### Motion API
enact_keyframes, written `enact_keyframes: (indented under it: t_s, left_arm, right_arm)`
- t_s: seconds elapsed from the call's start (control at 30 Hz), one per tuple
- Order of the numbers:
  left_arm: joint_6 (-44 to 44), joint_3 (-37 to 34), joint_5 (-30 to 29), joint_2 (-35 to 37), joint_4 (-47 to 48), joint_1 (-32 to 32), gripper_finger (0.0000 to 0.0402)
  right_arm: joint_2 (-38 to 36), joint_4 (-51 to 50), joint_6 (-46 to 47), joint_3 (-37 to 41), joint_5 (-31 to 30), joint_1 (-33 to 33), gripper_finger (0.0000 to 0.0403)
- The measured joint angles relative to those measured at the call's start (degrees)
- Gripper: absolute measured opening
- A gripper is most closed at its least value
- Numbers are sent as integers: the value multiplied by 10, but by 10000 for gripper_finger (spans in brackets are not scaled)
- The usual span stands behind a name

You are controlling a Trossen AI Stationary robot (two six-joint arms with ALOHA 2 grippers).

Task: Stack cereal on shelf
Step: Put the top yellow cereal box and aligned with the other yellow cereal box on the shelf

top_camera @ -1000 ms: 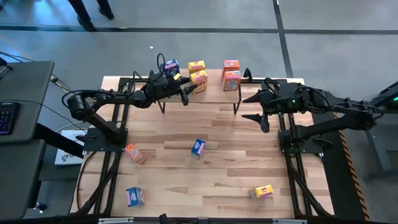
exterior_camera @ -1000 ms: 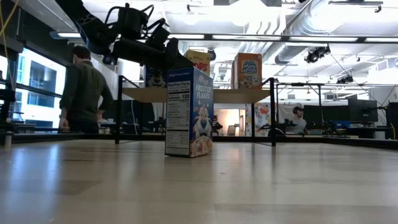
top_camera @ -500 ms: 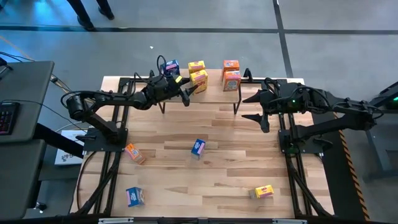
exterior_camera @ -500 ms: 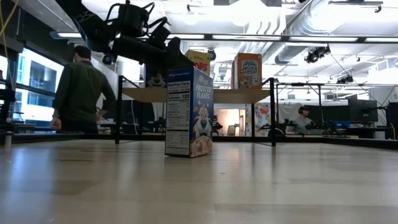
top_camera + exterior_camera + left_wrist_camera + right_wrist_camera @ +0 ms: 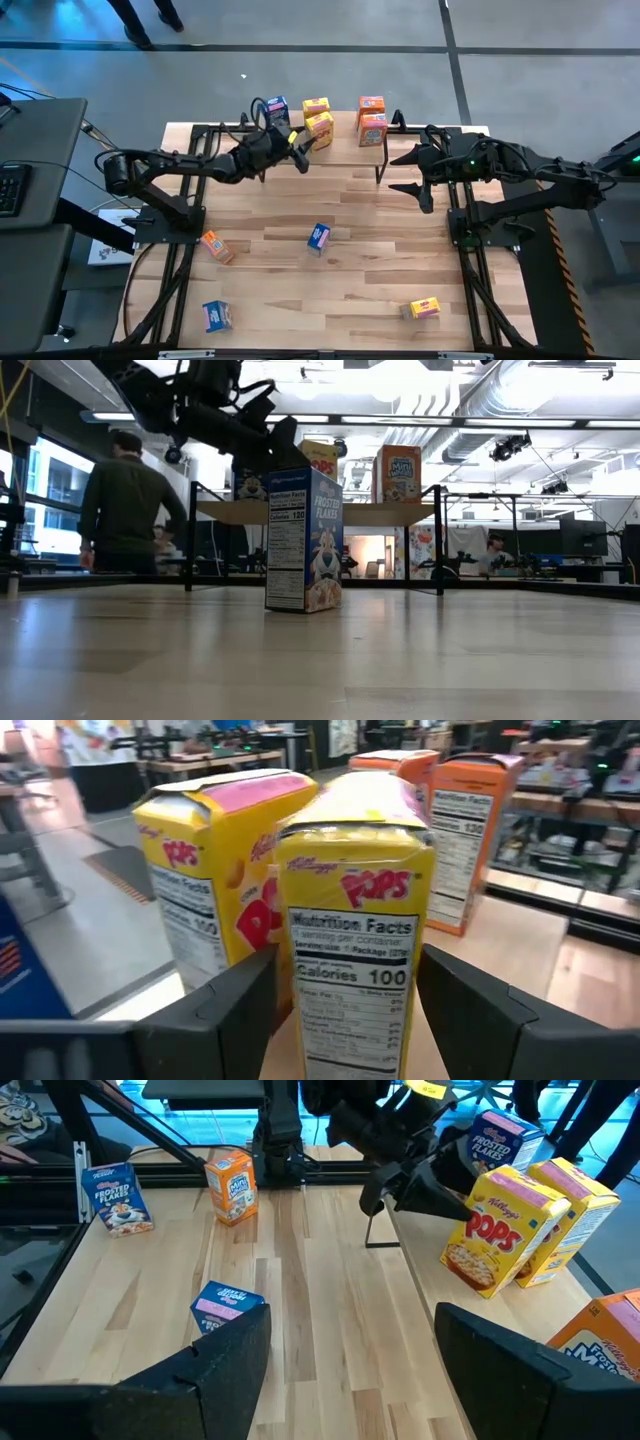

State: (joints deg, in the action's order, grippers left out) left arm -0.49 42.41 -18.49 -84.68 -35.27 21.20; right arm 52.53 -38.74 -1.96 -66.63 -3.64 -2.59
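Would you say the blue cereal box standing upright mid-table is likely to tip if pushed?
Probably. The blue cereal box stands tall on a narrow base, so a high push would likely topple it. Its cardboard looks stiff, and it probably weighs little, so a low push may slide it across the table.

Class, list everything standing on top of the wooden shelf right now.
On the shelf stand five cereal boxes: one blue box, two yellow boxes and two orange boxes. The left gripper covers part of the shelf's left end.

Grey floor (image 5: 520, 30), bright ceiling lights (image 5: 400, 380) (exposed ducts (image 5: 520, 400)), window (image 5: 55, 490), person (image 5: 125, 505) standing.
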Motion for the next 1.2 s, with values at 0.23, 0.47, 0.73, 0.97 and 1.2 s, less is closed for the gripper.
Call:
enact_keyframes:
  t_s: [0.23, 0.47, 0.73, 0.97, 1.2]
  left_arm:
    - [2, 0, -93, 7, 24, -39, 223]
    - [7, 0, -166, 31, 67, -99, 223]
    - [41, 0, -169, 30, 68, -154, 223]
    - [51, 1, -72, 20, 46, -152, 223]
    - [52, 1, -40, 20, 35, -127, 223]
  right_arm:
    - [0, 0, 0, 0, 0, 0, 275]
    - [0, 0, 0, 0, 0, 0, 275]
    - [0, 0, 0, 0, 0, 0, 275]
    - [0, 0, 0, 0, 0, 0, 275]
    - [0, 0, 0, 0, 0, 0, 275]
